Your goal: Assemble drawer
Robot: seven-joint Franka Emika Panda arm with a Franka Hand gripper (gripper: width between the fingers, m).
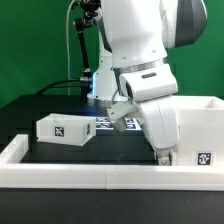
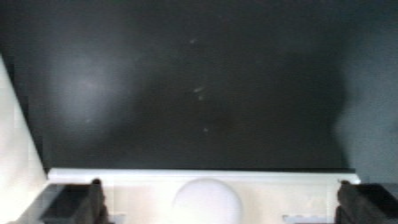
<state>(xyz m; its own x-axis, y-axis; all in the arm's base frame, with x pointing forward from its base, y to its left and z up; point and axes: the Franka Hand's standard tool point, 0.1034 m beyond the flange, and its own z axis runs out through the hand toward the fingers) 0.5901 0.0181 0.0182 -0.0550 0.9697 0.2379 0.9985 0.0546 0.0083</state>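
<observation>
A small white drawer box [image 1: 61,128] with a marker tag lies on the black table at the exterior view's left. A large white drawer housing [image 1: 198,128] stands at the exterior view's right. My gripper [image 1: 160,151] hangs low beside the housing's left wall, mostly hidden by the arm. In the wrist view my gripper [image 2: 215,202] is open, its dark fingers [image 2: 77,201] far apart. Between them lies a white part with a rounded white knob [image 2: 208,196]. I cannot tell whether the fingers touch that part.
A white rail [image 1: 80,176] borders the table's front and left sides. The marker board [image 1: 104,122] lies behind the arm near the middle. A black cable and stand [image 1: 78,55] rise at the back. Black table surface [image 2: 196,90] fills the wrist view.
</observation>
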